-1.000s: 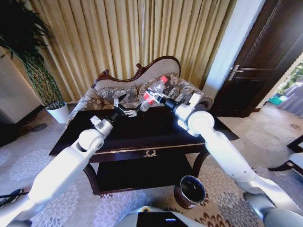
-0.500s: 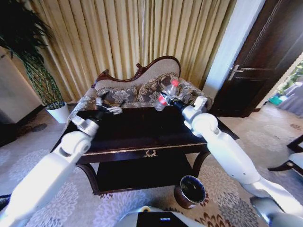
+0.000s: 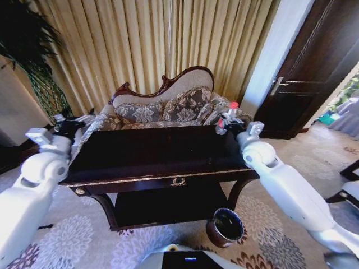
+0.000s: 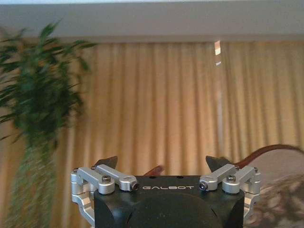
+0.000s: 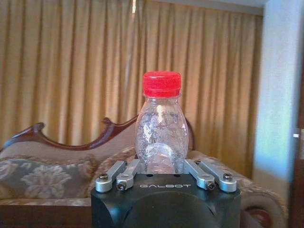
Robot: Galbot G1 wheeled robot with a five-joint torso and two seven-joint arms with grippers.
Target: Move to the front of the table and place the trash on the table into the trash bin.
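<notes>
My right gripper (image 3: 225,122) hovers over the far right corner of the dark table (image 3: 157,154), shut on a clear plastic bottle (image 3: 231,111) with a red cap. In the right wrist view the bottle (image 5: 160,128) stands upright between the closed fingers of the right gripper (image 5: 160,167). My left gripper (image 3: 70,124) is out past the table's left end, and in the left wrist view this gripper (image 4: 160,164) is open with nothing between its fingers. The round trash bin (image 3: 225,227), with a shiny rim, sits on the carpet at the table's front right. The tabletop shows no paper scraps.
An ornate sofa (image 3: 168,103) stands right behind the table, with gold curtains (image 3: 168,39) beyond it. A tall plant (image 3: 28,50) is at the far left and a dark door (image 3: 320,73) at the right. The table has a lower shelf (image 3: 162,204).
Both arms have swung outward from the table's middle: the left gripper past the left end, the right gripper with the bottle toward the far right corner.
</notes>
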